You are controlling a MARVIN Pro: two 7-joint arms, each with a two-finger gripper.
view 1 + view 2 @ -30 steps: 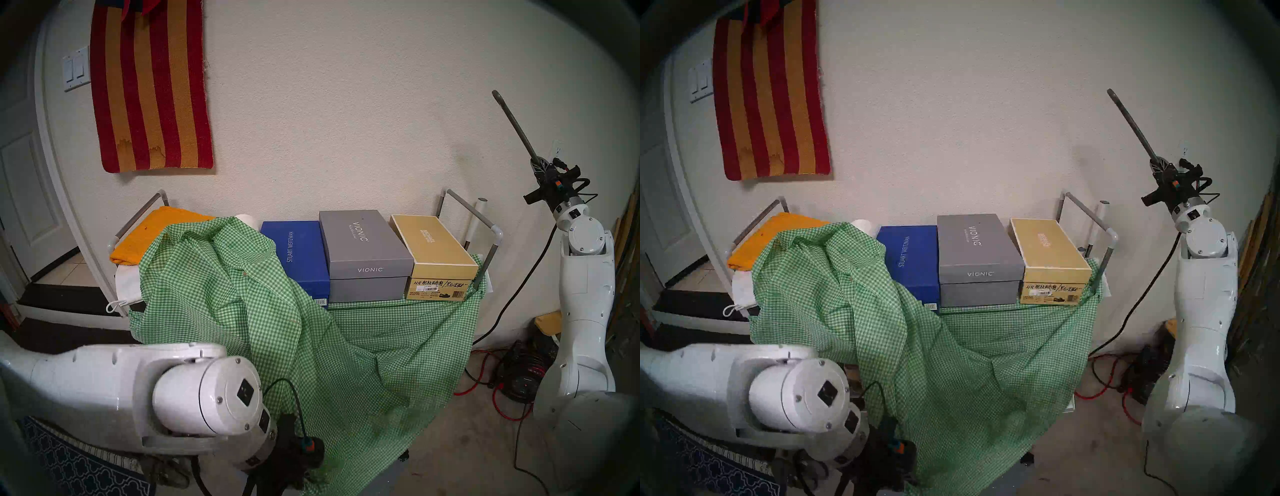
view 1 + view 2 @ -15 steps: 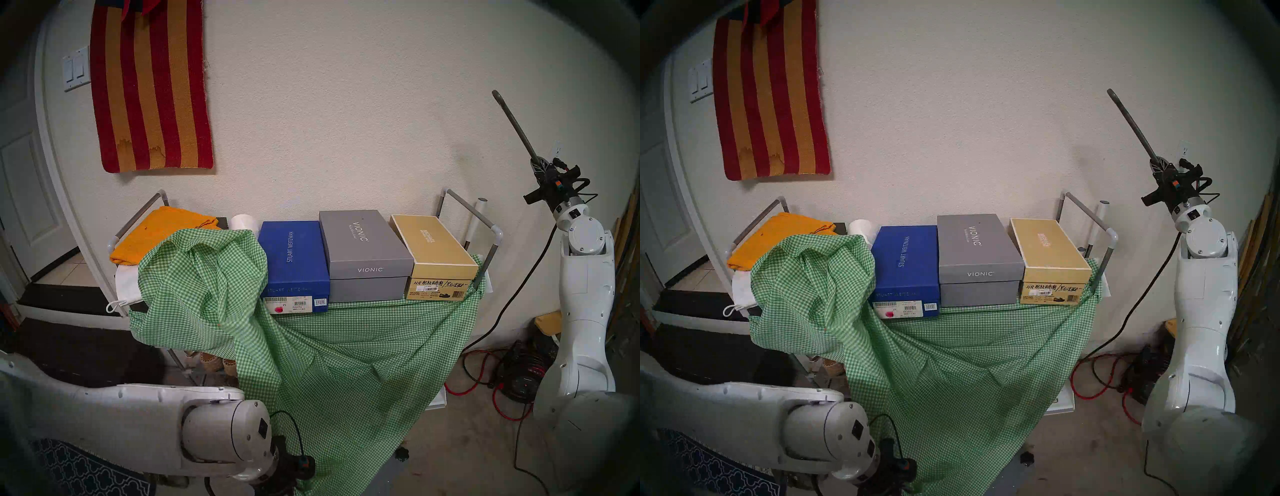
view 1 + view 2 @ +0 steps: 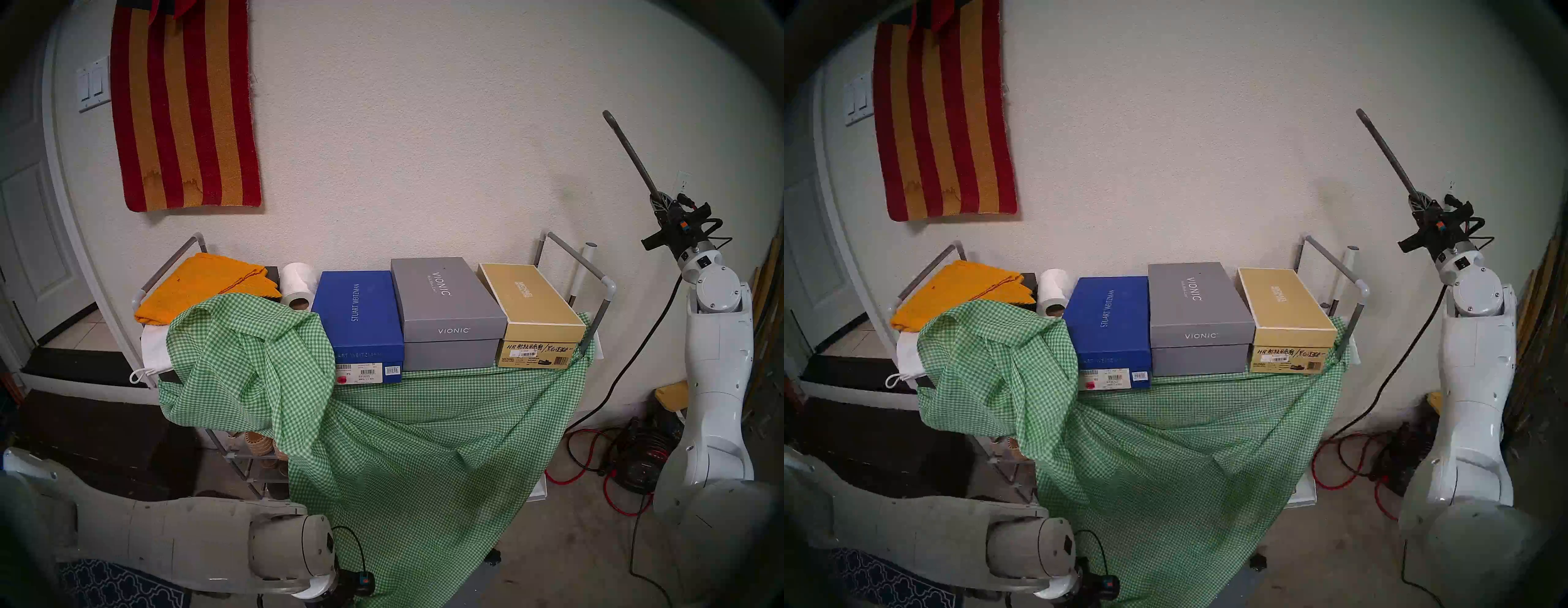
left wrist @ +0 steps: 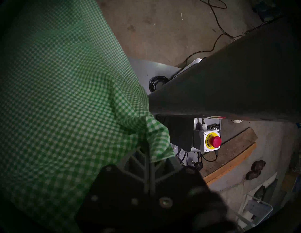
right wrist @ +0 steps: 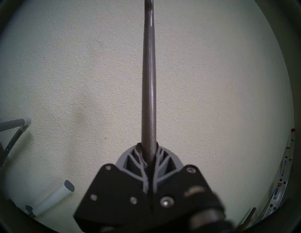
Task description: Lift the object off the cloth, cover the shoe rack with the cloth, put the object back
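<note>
Head views: the gingham cloth (image 3: pixel 415 446) drapes the shoe rack (image 3: pixel 594 305) front, bunched at left beside the blue shoe box (image 3: pixel 360 318); the right gripper (image 3: pixel 656 203) is clamped on the metal bar (image 3: pixel 628 157), raised at far right.
Left wrist: the left gripper (image 4: pixel 149 154) pinches a cloth corner, low near the floor.
Right wrist: fingers (image 5: pixel 160 160) closed round the bar.

A cream textured wall (image 3: pixel 403 127) filled the back. Up left hung a red-and-gold striped rug (image 3: pixel 184 106), a double light switch (image 3: pixel 93 87) beside it, and a white panelled door (image 3: pixel 29 237) at the edge. Bare concrete floor (image 3: pixel 564 552) lay below, red and black cables (image 3: pixel 594 471) snaking along its right side, a patterned blue mat (image 3: pixel 114 586) bottom left.
</note>
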